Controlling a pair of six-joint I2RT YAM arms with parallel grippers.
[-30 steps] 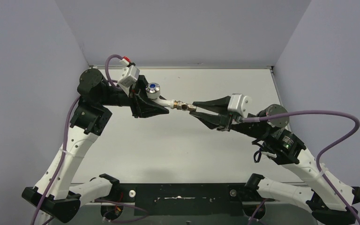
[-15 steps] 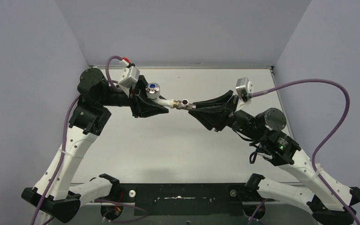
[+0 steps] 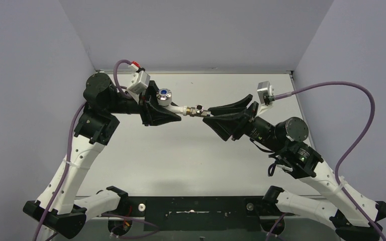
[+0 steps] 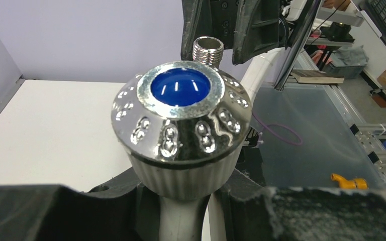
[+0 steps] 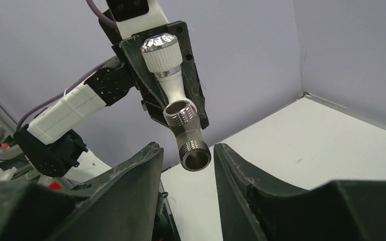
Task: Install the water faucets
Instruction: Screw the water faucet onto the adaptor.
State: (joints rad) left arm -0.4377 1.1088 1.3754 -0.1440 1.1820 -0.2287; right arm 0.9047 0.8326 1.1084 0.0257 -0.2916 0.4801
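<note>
Right claw [image 5: 187, 146] is open a little around the metal fitting [image 5: 182, 118], which I see poking straight at it from the white tap [image 4: 181, 125] gripped tight by left claw [image 4: 181, 221].

the threaded fitting [image 5: 187, 140] is seen between the parted fingers of the right gripper [image 5: 186, 150], unclasped. it is joined to the white tap body [image 5: 173, 85], which is clamped in the left gripper [image 5: 177, 103] above.
</note>
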